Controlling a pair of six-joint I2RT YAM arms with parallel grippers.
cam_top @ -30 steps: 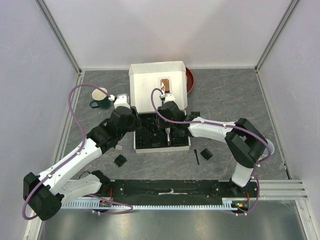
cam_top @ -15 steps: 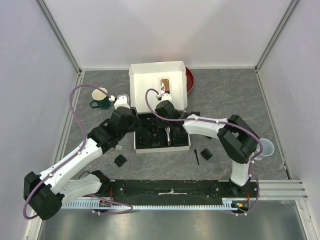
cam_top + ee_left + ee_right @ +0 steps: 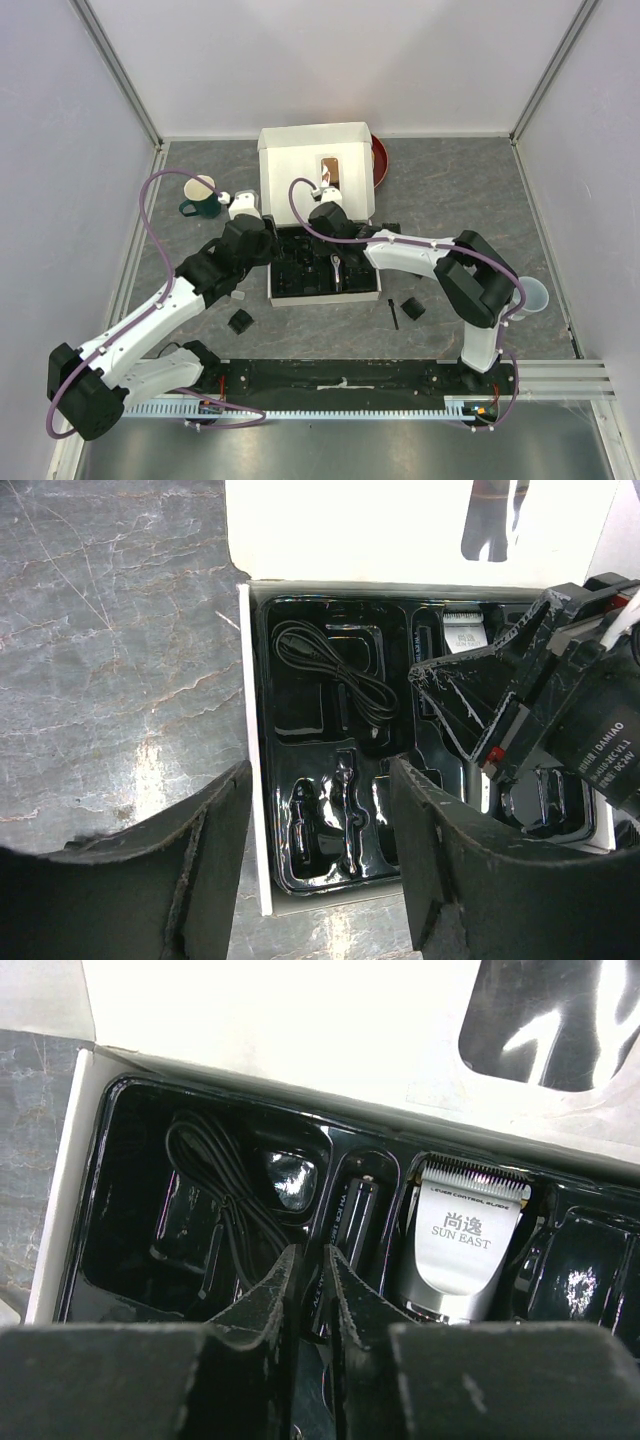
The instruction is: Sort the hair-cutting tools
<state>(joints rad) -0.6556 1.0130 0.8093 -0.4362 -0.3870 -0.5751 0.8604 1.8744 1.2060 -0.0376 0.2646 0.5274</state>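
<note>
Right claw (image 3: 305, 1270): fingers almost together, with only a slit between them. Nothing shows in the slit. It hangs low over the tray at the bottom centre of its own view, between the cable slot and the clipper slot, and I can't see it touching anything.
Left claw (image 3: 320, 810): fingers wide apart and empty, hovering over the lower-left corner of the tray in its own view.
Clipper (image 3: 462, 1245): lying in its slot, right of centre in the right wrist view, with the silver blade end toward the lid.
Cable (image 3: 335, 670): coiled in the tray's upper-left compartment.
Tray (image 3: 262, 780): black and glossy, sitting in the white box at the centre of the overhead view. The lid (image 3: 315, 165) stands up behind it.
Loose on the table: one guard (image 3: 240, 321) lower left of the box and another (image 3: 412, 308) lower right. The brush (image 3: 393, 314) lies just beside the second guard.
Step in hand: to my eye this is a gap between placements. Clipper and cable are homed, and both claws are over the tray with nothing in them.
Next move: probably the loose pieces. The right claw needs to lift clear of the tray, swing to the lower right, spread wider than the guard and come down over it. The brush is thin and lies flat, so it calls for a low, careful pinch.
</note>
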